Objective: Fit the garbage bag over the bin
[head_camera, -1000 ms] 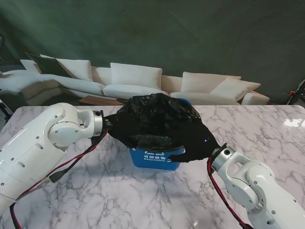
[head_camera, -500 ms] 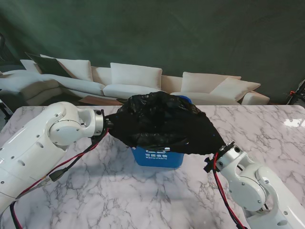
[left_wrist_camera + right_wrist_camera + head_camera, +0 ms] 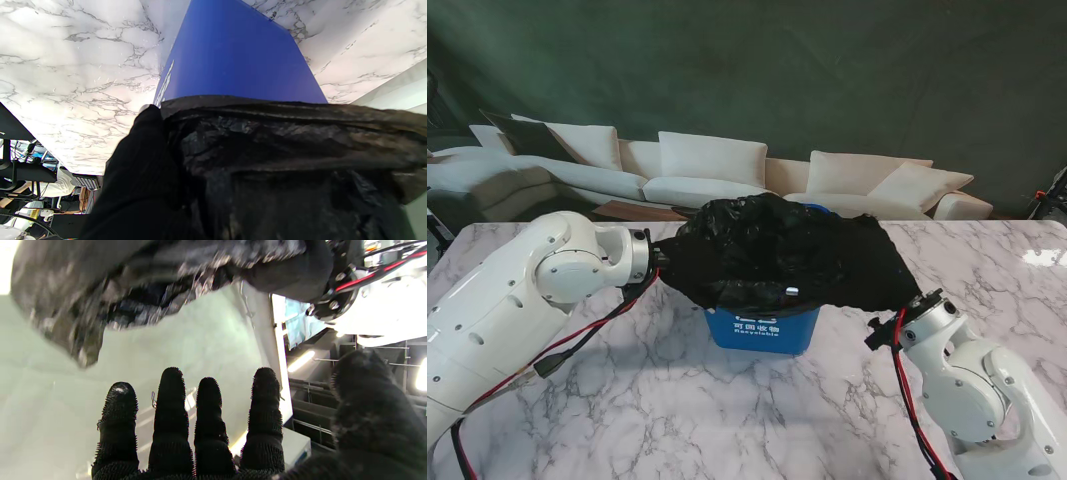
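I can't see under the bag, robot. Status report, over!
Left hand pressed on the garbage bag. Right hand open, fingers spread. Bag draped over the blue recycling bin. Nothing in the way.

The bag (image 3: 777, 250) lies draped on the bin (image 3: 762, 330) at the table's (image 3: 627, 400) middle, the left arm (image 3: 517, 300) left of it, the right arm (image 3: 967, 370) right

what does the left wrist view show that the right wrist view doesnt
Only the left wrist view shows the blue bin standing on the marble table, with the left robot hand against the bag's edge at the bin's rim. Only the right wrist view shows the right robot hand, fingers spread apart and holding nothing. Both show the black garbage bag.
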Robot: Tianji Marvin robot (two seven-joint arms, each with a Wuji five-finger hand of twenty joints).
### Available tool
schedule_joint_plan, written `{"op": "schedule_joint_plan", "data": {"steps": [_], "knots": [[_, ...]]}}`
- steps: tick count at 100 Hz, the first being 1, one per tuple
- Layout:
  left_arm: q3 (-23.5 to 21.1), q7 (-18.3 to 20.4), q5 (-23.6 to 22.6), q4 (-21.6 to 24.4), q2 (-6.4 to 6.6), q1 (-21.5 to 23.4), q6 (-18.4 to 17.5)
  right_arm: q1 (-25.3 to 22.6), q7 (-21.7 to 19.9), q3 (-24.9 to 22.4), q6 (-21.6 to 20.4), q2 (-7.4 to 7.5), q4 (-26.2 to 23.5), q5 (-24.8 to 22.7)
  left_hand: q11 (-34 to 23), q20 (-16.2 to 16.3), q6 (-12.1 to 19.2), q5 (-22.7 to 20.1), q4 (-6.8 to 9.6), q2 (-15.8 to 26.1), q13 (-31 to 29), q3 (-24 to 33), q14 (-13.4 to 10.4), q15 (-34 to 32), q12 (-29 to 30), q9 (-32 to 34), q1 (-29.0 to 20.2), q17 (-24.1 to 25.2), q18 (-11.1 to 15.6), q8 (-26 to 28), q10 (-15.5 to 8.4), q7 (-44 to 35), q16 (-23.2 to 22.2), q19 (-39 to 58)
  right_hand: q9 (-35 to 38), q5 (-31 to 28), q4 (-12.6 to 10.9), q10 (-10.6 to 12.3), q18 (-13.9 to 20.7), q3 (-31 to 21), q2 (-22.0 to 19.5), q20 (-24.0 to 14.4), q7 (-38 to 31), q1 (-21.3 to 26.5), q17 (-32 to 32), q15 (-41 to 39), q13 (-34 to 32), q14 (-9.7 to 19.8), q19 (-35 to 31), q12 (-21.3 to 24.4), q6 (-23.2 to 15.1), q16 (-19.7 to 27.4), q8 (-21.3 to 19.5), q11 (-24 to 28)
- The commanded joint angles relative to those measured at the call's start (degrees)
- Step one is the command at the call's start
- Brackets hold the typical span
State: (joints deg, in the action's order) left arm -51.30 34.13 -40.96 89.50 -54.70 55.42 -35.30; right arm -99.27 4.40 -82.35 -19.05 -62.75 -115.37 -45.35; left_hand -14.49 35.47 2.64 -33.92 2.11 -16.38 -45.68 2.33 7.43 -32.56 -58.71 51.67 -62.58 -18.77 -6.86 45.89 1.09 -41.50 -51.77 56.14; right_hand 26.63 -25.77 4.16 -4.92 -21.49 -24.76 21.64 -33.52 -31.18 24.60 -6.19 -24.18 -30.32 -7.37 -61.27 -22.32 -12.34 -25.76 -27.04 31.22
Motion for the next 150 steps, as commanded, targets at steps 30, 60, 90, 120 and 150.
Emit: {"op": "schedule_joint_plan", "data": {"steps": [30,60,90,120,150], "knots": [[-0.81,0.42,-1.5,-0.33,0.08,1.12,-1.47,8.79,-6.42,-3.82,7.26,0.95,1.86,-5.24,-0.92,1.1,3.01,-2.04,2.12,2.33,-0.06,4.88,0.65,-1.9,-1.17,1.57,-8.15,-1.07,-2.01,0.97,0.51,-2.6,-0.43,1.85,-7.84,5.24,0.47,-3.53,1.54,-5.97,0.34,-1.04,8.58,-12.94,2.57,2.93,4.14,-1.02,2.46,1.42,18.78,1.22,0.78,-1.05],[0.95,-0.82,-1.72,-1.65,-0.28,-0.09,-0.99,17.83,-14.42,3.53,21.0,1.97,8.4,-12.12,-0.79,0.94,2.95,-1.9,2.08,2.42,0.13,4.92,0.63,-1.65,-1.22,1.42,-8.14,-0.73,-2.15,0.92,0.47,-2.59,-0.24,1.34,-6.85,-3.98,1.06,-7.04,1.86,-8.52,1.53,0.0,9.87,-14.05,1.13,3.24,2.04,-1.74,3.34,0.73,24.95,1.1,-4.03,0.09],[1.77,-1.75,-2.08,-2.18,-0.56,-0.5,-0.4,22.68,-14.95,8.31,24.93,1.97,14.31,-12.15,-0.76,0.88,2.85,-1.53,1.95,2.88,0.17,4.86,0.56,-1.53,-1.29,1.34,-8.07,-0.61,-2.44,0.79,0.52,-2.37,-0.02,1.09,2.98,-8.25,-0.03,-6.44,5.81,4.14,-1.95,2.53,6.09,3.68,-4.97,-3.19,-5.75,-1.2,-0.71,-4.4,21.96,-2.73,-10.52,7.34],[1.38,-1.33,-1.95,-1.61,-0.64,0.02,0.99,23.07,-16.39,9.25,26.86,1.95,14.6,-10.25,-2.92,1.39,2.17,-2.31,2.01,3.39,-0.25,4.8,1.22,-4.39,-1.75,1.63,-7.79,-0.73,-2.93,-1.04,2.2,-0.77,-1.25,1.99,8.73,-9.75,-0.54,-8.39,5.32,-1.85,1.39,0.61,1.4,-1.84,-11.14,-12.37,-11.11,-3.11,-6.81,-6.47,20.91,-6.58,-11.98,11.55],[2.29,-1.61,-1.89,-2.04,-0.81,-0.51,1.79,22.54,-16.73,8.28,26.42,1.98,13.89,-9.12,-4.52,1.61,2.03,-3.02,2.03,3.55,-0.42,4.69,1.35,-5.42,-1.14,1.57,-7.67,-0.97,-3.06,-1.92,2.22,-0.12,-1.49,2.43,10.54,-12.04,-0.98,-6.51,5.33,-3.43,2.6,0.48,-3.0,0.19,-12.36,-12.52,-11.68,-3.95,-7.3,-6.47,19.58,-6.3,-13.65,11.04]]}}
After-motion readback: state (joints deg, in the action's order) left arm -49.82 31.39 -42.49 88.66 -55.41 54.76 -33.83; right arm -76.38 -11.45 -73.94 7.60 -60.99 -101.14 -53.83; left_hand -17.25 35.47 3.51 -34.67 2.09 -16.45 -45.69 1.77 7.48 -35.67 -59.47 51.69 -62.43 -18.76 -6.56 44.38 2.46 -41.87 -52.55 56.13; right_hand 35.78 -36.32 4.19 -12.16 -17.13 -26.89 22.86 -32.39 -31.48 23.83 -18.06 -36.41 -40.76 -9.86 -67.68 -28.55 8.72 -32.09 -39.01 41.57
